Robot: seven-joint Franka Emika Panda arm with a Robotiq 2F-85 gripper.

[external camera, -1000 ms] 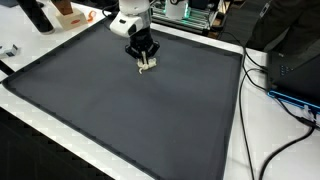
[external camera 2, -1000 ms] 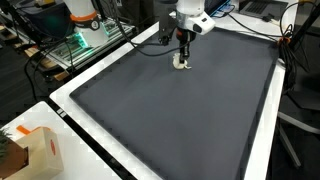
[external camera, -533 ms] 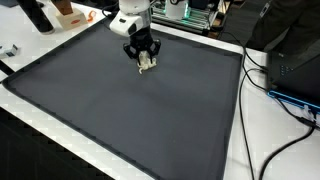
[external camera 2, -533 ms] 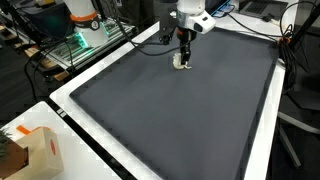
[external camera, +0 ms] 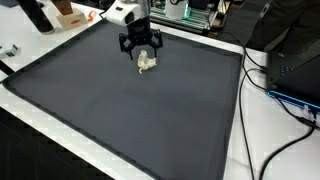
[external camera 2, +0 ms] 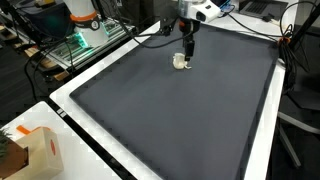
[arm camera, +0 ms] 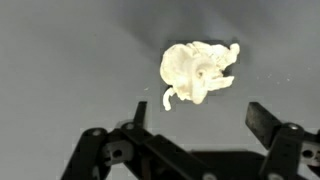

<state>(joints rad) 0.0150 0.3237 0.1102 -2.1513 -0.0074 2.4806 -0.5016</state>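
Gripper: the Robotiq gripper (external camera: 141, 48) is seen with its jaws spread wide and nothing held between them; it hangs just above the mat.
Fingers: in the wrist view the dark fingertips (arm camera: 137, 113) are shown well apart at the lower edge, and no contact with the lump can be seen.
Lump: a small crumpled cream-coloured lump (arm camera: 200, 72) is found lying on the mat, just below the gripper and free of it; what it is made of cannot be told.
Lump, placing: in both exterior views it is seen near the mat's far end, at (external camera: 147, 63) and at (external camera 2: 181, 61), close to the border but inside it.
Mat: a dark grey mat (external camera: 150, 115) with a raised rim is spread over a white table (external camera: 250, 140).
Surroundings: a cardboard box (external camera 2: 38, 150) is seen off the mat at one corner; black cables (external camera: 285, 85) are laid over the table beside the mat.
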